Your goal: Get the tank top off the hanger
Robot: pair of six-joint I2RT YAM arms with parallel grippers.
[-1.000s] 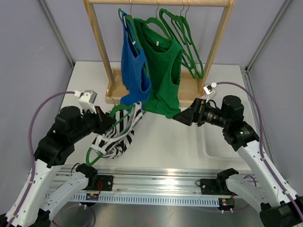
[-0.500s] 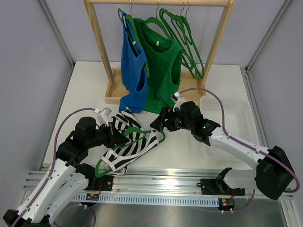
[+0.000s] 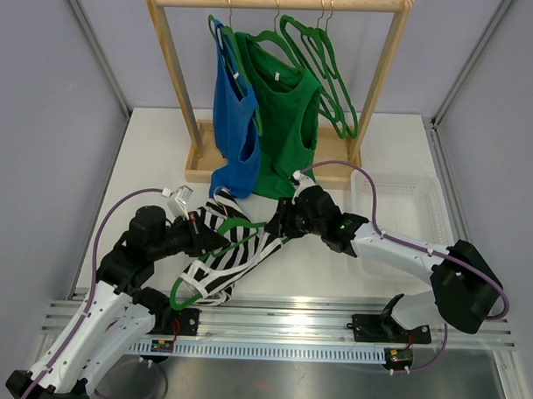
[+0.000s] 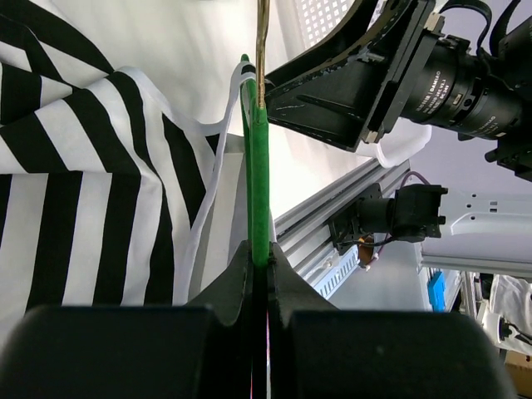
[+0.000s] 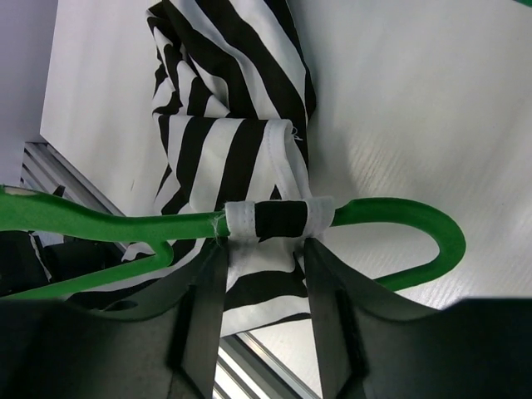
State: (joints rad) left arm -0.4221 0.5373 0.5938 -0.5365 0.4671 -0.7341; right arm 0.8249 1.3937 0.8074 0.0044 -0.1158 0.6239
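Table, near-left quarter: striped tank top, black and white, lay in a loose heap just ahead of the near edge, on its green hanger. The hanger stood tilted, its lower end toward the near edge and its curved end pointing toward the table centre.

Left gripper: closed tight on the hanger's thin edge, the green bar running straight out from between the fingers. Striped cloth lay to one side of it.

Right gripper: reached in from the right side and met the hanger near its curved end. Its jaws stood partly apart, one finger on each side of a striped strap that looped over the green bar. The cloth filled the gap between the fingers; could not tell whether they pinched it.

Far edge, centre: wooden rack carrying a blue tank top, a green tank top and empty green hangers.

Right edge: white basket, beside the right arm.
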